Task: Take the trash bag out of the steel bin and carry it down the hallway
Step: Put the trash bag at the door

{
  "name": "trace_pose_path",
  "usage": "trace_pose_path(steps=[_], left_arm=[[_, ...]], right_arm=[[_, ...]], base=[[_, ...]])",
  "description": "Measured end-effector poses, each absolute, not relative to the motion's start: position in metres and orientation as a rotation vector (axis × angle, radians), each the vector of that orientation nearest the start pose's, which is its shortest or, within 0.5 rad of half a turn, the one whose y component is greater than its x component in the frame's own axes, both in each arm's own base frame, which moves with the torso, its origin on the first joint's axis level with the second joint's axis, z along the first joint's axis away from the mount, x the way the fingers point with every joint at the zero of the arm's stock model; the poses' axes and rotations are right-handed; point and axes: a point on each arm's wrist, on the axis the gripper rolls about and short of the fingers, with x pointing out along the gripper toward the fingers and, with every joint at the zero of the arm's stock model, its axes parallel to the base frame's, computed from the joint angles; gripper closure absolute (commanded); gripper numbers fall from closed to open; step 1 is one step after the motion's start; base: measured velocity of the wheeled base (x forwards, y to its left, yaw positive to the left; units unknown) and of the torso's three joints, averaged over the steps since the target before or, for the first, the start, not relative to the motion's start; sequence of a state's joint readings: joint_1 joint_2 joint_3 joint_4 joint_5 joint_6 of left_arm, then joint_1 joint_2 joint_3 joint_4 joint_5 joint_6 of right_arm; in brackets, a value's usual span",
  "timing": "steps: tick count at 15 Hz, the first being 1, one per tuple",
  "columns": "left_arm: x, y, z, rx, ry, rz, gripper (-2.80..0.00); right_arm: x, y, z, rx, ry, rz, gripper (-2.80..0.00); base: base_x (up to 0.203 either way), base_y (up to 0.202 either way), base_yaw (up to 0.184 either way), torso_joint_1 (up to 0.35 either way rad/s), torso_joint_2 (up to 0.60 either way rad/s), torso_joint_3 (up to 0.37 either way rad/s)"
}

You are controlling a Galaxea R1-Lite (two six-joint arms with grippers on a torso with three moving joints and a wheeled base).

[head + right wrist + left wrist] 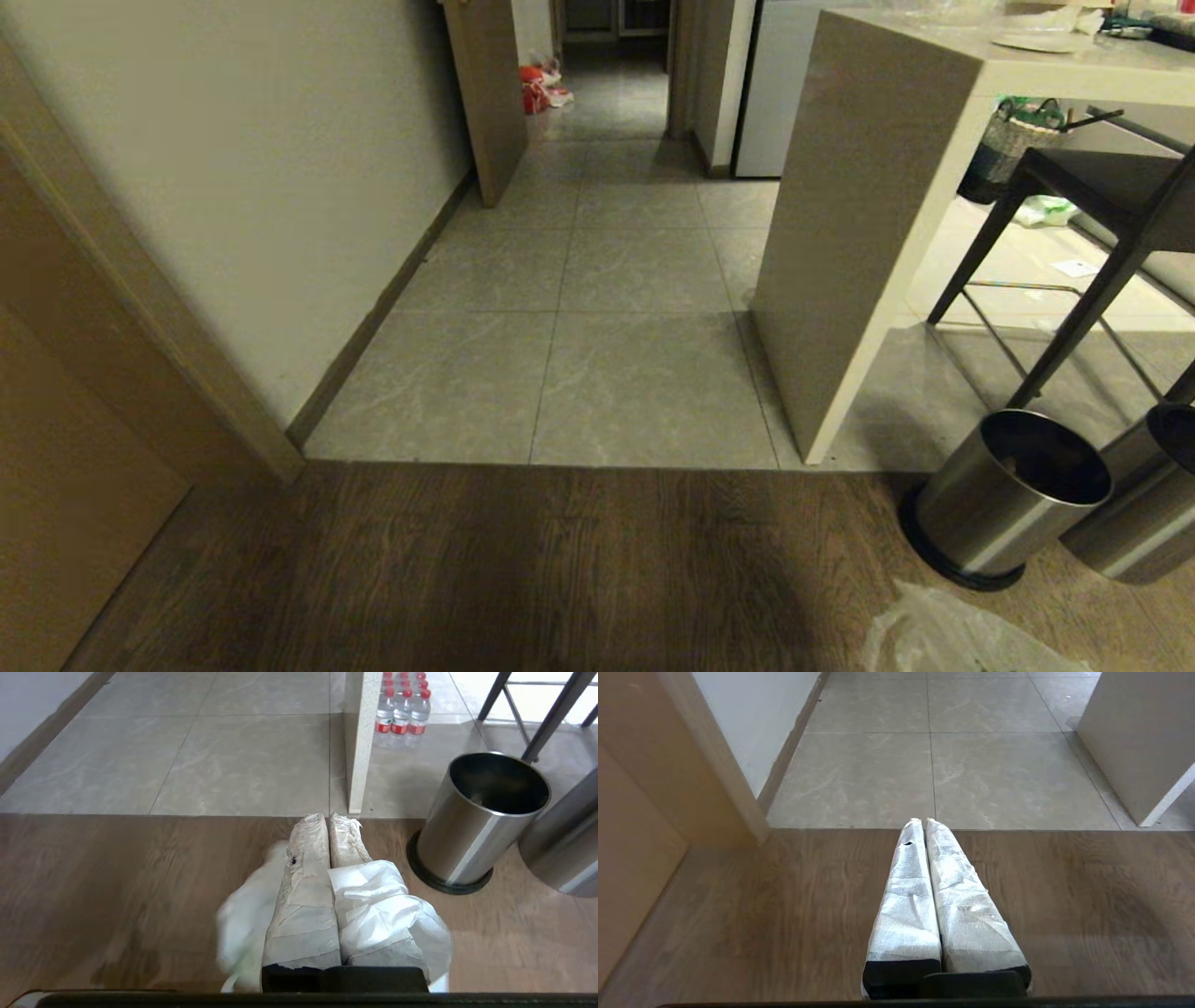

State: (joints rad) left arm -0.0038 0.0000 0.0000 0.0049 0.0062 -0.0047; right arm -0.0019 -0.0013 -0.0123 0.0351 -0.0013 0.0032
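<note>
Right gripper (329, 817) is closed on the bag (373, 905), seen in the right wrist view: the whitish plastic is pinched between the wrapped fingers (303, 896), bunching over one finger and hanging down on both sides above the wood floor (93, 896). Just beside it the bin (476, 821) stands upright on its black base at the edge of the wood floor, its dark inside bare of any liner. A steel sleeve (560, 849) leans tilted next to the bin. Behind them are a white bench leg (359, 742), a pack of water bottles (402, 704) and dark stool legs (546, 714)

Left wrist view: left gripper (924, 820) hangs over the wood floor with its wrapped fingers (906, 905) pressed together on nothing, tips towards the grey tiles (934, 765) and a cream wall (752, 718)

Head view: neither gripper shows. A corner of the bag (952, 635) shows at the lower edge, over the wood floor (467, 560), near the bin (1008, 495). The sleeve (1139, 504) leans at the bin's right, touching or nearly so. The hallway (607, 280) runs ahead on grey marbled tiles between the cream wall (261, 187) and the bench (868, 233), past a brown door (485, 93). A red bag (534, 89) lies far down it. A dark stool (1092, 215) stands under the bench
</note>
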Motion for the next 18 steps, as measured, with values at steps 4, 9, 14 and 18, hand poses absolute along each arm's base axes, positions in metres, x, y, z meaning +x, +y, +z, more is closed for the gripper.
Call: trace_pose_path(steps=[4,9,14,18], left_arm=[[-0.0228,0.0002,0.0751,-0.004,0.004,0.003,0.00],[-0.0228,0.0002,0.0750,-0.010,0.005,0.004,0.00],[-0.0228,0.0002,0.0750,-0.010,0.004,0.004,0.00],[-0.0228,0.0002,0.0750,-0.010,0.004,0.004,0.00]], right_arm=[[-0.0239,0.0000,0.0753,0.003,0.021,-0.003,0.00],[-0.0239,0.0000,0.0753,0.003,0.021,-0.003,0.00],[-0.0239,0.0000,0.0752,0.003,0.022,-0.004,0.00],[-0.0239,0.0000,0.0753,0.003,0.021,-0.003,0.00]], base=[[0.025,0.001,0.000,0.001,0.00,0.000],[0.190,0.000,0.002,0.003,0.00,0.003],[0.192,0.000,0.001,0.002,0.00,0.001],[0.190,0.000,0.000,0.001,0.00,0.001]])
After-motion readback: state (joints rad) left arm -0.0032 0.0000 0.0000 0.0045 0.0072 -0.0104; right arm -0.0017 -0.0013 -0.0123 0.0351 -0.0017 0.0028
